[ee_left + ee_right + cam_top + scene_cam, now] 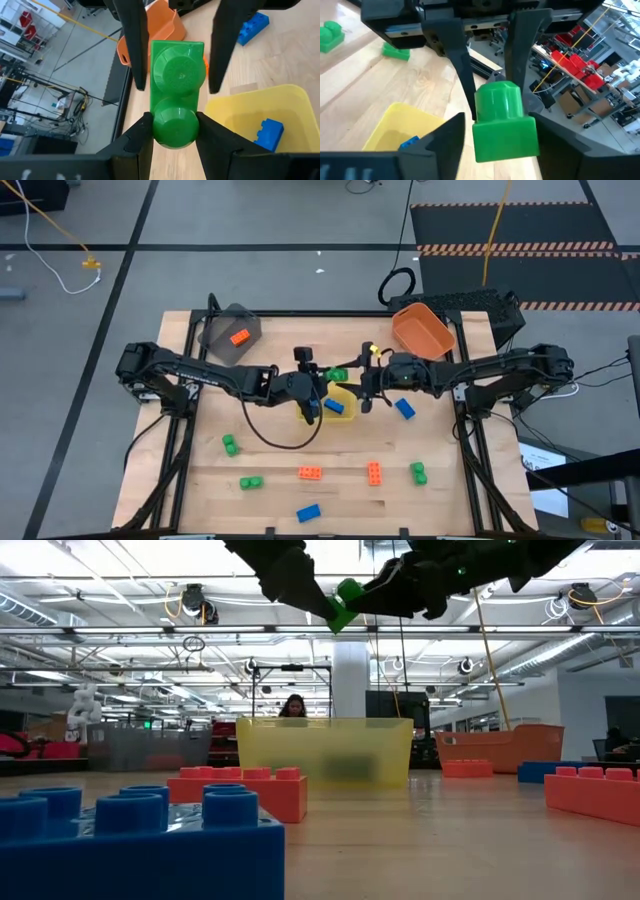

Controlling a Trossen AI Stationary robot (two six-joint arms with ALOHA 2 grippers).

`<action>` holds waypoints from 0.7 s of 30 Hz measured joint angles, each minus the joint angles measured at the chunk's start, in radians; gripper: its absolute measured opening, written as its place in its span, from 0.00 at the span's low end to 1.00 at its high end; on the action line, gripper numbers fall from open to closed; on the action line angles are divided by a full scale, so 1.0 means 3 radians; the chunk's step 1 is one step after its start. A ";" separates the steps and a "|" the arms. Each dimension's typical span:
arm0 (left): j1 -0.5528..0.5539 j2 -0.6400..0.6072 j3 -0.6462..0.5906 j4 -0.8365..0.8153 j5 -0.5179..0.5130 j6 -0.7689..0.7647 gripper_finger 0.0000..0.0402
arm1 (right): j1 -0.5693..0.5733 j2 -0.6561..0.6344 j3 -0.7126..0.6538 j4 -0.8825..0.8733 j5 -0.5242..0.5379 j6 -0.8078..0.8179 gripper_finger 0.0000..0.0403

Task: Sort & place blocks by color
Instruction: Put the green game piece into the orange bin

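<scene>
While both arms meet over the middle of the table, a green block [337, 374] hangs in the air between them, above the back edge of the yellow bin [339, 404]. In the left wrist view the left gripper [173, 131] has its two fingers pressed on one round stud end of this brick, and the brick's long axis runs straight away from that gripper toward the other arm's fingers, which stand on either side of its far end. In the right wrist view the right gripper [504, 135] flanks the brick's square body; whether its fingers press the brick or only bracket it I cannot tell.

Nearest the front edge of the table lies a blue block [308, 512]. Behind it are an orange block [310, 473] lying crosswise and another orange block [373, 473] lying front to back, with green blocks [250, 482] to the left and a green block [418, 472] to the right. Bare wood shows around these.

Farther back, the yellow bin holds a blue brick [270, 133], and a second blue brick [404, 408] lies on the wood just right of it. At the rear stand a grey bin [216, 336] holding an orange brick [239, 336] on the left and an orange bin [422, 329] on the right, both at the table's back edge.
</scene>
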 joint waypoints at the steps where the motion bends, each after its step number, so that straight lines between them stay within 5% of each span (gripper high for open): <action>1: 0.0001 0.0000 0.0000 -0.0001 0.0003 0.0000 0.31 | 0.0000 0.0000 0.0000 -0.0002 0.0001 -0.0015 0.45; 5: 0.0002 0.0000 0.0000 -0.0015 0.0017 0.0007 0.32 | 0.0000 -0.0002 0.0001 -0.0070 0.0004 -0.0120 0.28; 10: 0.0045 0.0004 0.0000 -0.0063 0.0039 -0.0042 0.36 | 0.0000 -0.0004 0.0003 -0.0120 0.0009 -0.0105 0.28; 17: 0.0074 0.0004 0.0000 -0.0228 -0.0354 -0.0125 0.59 | -0.0003 -0.0001 0.0001 -0.0221 0.0127 -0.0084 0.28; 21: 0.0085 -0.0003 0.0003 -0.0292 -0.0592 -0.0251 0.73 | -0.0040 0.0000 -0.0001 -0.0427 0.0562 -0.0101 0.28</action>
